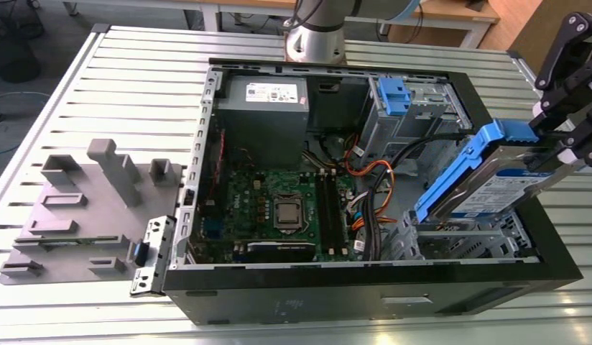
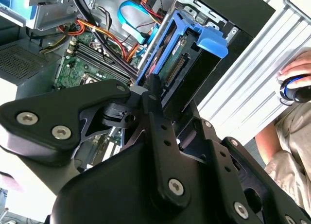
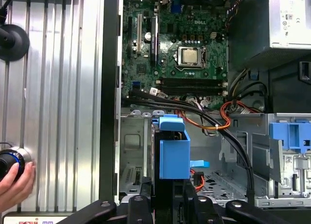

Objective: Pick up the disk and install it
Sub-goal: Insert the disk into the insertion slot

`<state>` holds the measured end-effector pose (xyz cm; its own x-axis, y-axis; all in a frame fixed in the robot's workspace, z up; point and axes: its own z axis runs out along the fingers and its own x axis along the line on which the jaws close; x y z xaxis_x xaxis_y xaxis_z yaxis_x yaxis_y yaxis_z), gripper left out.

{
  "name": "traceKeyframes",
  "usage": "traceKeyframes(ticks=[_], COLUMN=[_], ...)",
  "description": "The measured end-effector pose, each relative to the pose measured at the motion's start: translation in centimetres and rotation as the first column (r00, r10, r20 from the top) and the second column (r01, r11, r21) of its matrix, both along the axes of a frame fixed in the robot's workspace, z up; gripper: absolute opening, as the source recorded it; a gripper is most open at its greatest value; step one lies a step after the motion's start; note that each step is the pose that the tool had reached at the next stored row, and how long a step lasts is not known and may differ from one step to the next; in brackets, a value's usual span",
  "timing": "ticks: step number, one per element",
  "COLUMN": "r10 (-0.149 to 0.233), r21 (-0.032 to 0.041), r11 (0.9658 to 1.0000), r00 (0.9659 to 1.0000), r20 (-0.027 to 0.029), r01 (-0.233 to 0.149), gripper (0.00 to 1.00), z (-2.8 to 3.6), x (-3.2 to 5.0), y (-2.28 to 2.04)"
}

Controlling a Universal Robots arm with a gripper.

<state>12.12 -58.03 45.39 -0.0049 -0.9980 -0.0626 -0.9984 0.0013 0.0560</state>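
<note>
Gripper (image 1: 553, 138) pinches the disk (image 1: 497, 188), held tilted above the drive cage (image 1: 468, 241). Install step; seating likely needs alignment.

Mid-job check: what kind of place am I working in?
Probably a robotics lab bench: an open computer case sits on a slotted aluminium table, a grey fixture tray beside it, and the gripper holds the disk.

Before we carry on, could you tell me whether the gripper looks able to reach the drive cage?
Probably yes: the gripper, shut on the disk, hangs above the drive cage, and the cables run beside it.
</note>
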Motion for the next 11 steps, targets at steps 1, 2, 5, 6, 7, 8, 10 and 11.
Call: traceKeyframes(ticks=[1,2,5,6,7,8,10,11], r10=[0.0,0.0,0.0,0.0,0.0,0.0,0.0,0.0], r21=[0.0,-0.0002,-0.0001,-0.0002,-0.0003,-0.0003,-0.0002,-0.0003], r11=[1.0,1.0,1.0,1.0,1.0,1.0,1.0,1.0], r00=[1.0,1.0,1.0,1.0,1.0,1.0,1.0,1.0], r20=[0.0,0.0,0.0,0.0,0.0,0.0,0.0,0.0], r01=[0.0,0.0,0.0,0.0,0.0,0.0,0.0,0.0], gripper=[0.35,0.35,0.35,0.35,0.35,0.35,0.35,0.35], z=[-0.03,-0.04,-0.11,-0.14,-0.18,-0.24,-0.29,-0.29], x=[0.0,0.0,0.0,0.0,0.0,0.0,0.0,0.0], y=[-0.03,-0.06,-0.12,-0.13,-0.13,-0.13,-0.14,-0.14])
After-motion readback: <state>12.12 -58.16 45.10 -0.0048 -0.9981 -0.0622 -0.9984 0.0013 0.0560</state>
